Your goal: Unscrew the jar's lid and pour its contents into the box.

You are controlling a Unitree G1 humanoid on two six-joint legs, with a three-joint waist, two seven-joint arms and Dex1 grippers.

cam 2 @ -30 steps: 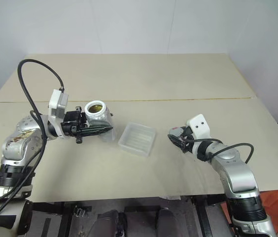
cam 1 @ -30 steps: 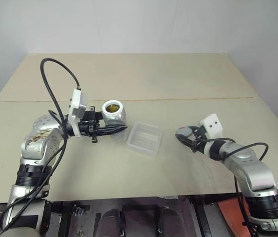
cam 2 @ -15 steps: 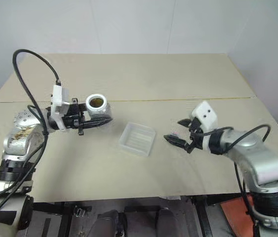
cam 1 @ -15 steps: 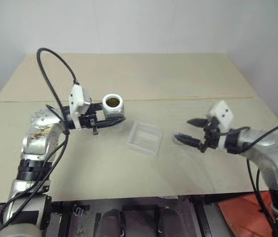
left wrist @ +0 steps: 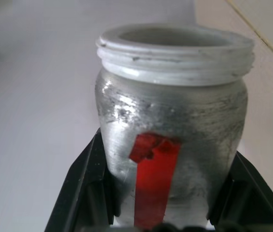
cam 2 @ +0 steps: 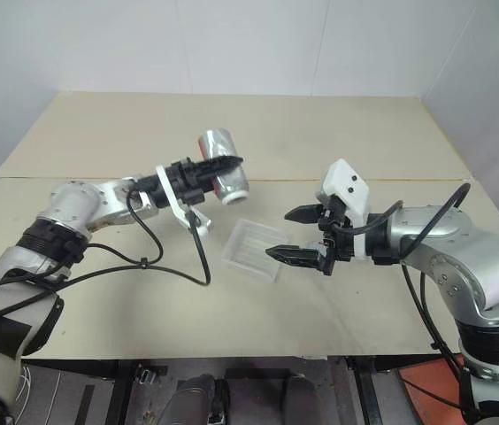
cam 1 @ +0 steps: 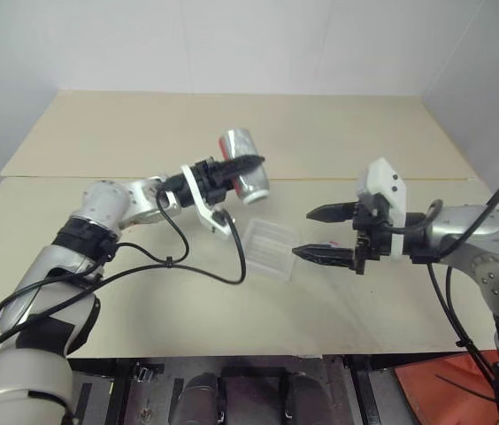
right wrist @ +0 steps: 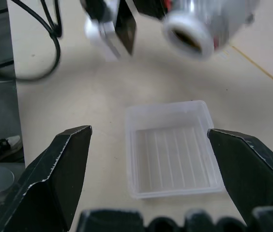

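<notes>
Surface (cam 1: 143, 292): pale beige, with a seam running across it from left to right.
Lying on it: the box (cam 1: 270, 248), clear shallow plastic, on the near part.

head stereo looks down, wrist cams close

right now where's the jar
In the left eye view the jar is held off the table in the left gripper, tipped sideways, just behind the box.

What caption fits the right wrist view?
Open right gripper above the empty box, with the uncapped jar tipped beyond.
</notes>
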